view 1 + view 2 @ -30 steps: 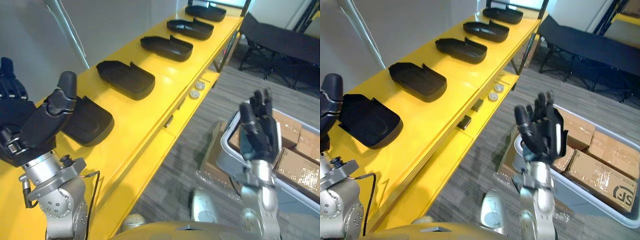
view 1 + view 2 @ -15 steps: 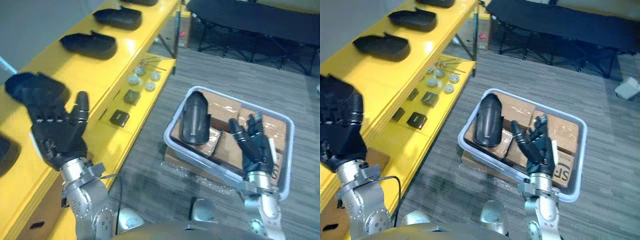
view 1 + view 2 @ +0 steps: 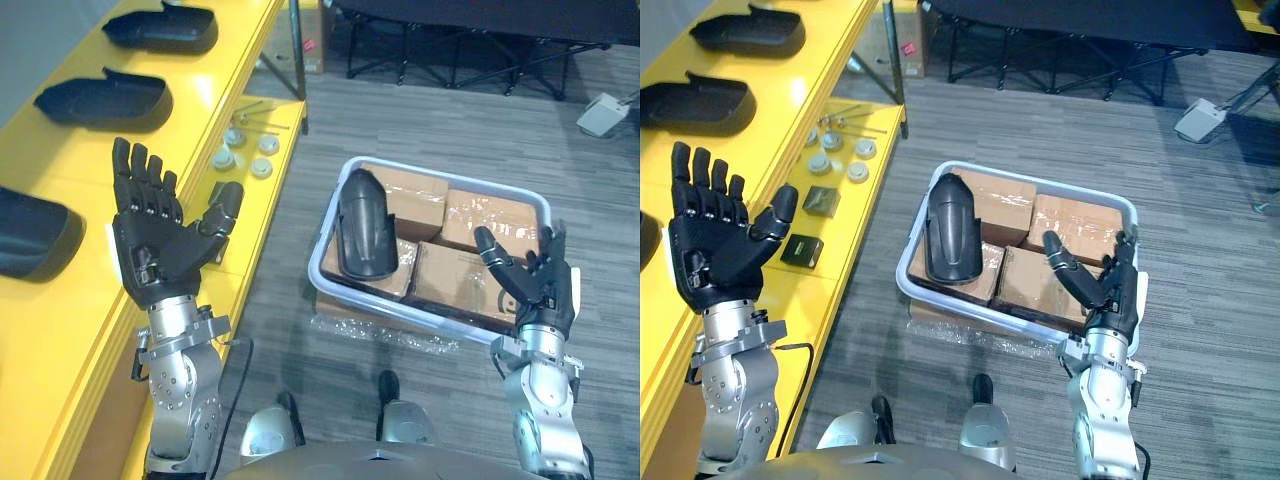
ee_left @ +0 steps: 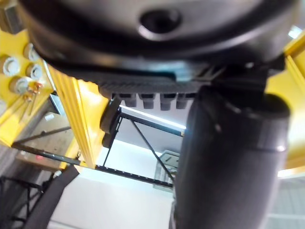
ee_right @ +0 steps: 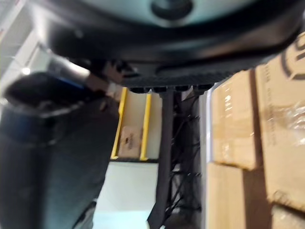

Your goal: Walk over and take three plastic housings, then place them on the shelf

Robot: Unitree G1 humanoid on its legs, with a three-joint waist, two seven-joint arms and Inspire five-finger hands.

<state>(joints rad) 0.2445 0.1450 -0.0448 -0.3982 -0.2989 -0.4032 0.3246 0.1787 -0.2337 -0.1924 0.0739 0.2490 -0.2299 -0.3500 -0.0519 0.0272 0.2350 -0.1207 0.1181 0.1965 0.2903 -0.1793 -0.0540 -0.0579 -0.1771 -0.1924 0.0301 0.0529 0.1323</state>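
Housing of black plastic lies in the left end of the grey crate on the carpet, propped on the cardboard boxes that fill the crate, its rounded back up and its long side running from the crate's far rim towards its near one. Neither hand touches it. To the left of the crate runs the yellow shelf, and on its top sit more dark housings, well apart from one another: the farthest housing, the middle housing and the nearest housing, which is cut by the view's edge. On the shelf's lower ledge, on the side facing the crate, lie small round parts and two dark blocks

The left hand is raised left of the crate, between it and the shelf top, palm towards the camera, fingers straight and spread, thumb out, holding nothing. The right hand hangs over the crate's near right corner, fingers straight and fanned apart, empty too, above the boxes. Beyond the crate stands a black folding cot
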